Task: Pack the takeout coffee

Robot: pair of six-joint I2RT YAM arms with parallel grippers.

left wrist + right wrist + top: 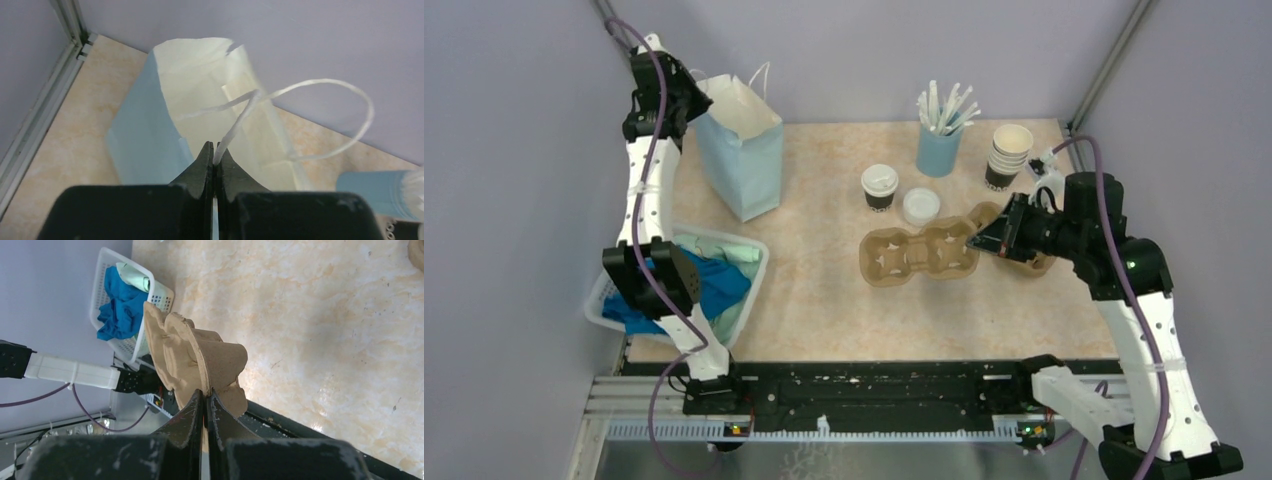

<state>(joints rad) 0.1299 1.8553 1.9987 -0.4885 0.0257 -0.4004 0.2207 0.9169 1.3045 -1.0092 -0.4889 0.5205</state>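
- Bare bench lies left of the takeout coffee, toward the paper bag.
- A loose lid sits just beside its right; the cup carrier lies in front.
- A straw holder and stacked cups stand behind, to the right.
- The bag's mouth stands open, but one handle, pinched in the left fingers, crosses it.

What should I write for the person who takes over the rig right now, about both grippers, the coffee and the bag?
Left gripper: shut on the white handle of the blue paper bag, which stands open at far left.
Right gripper: shut on the edge of the cardboard carrier.
Takeout coffee: upright on the table, lidded, beyond the carrier, not held.
Done: both grips. Left: coffee is not yet packed; probably into the carrier, then the bag.
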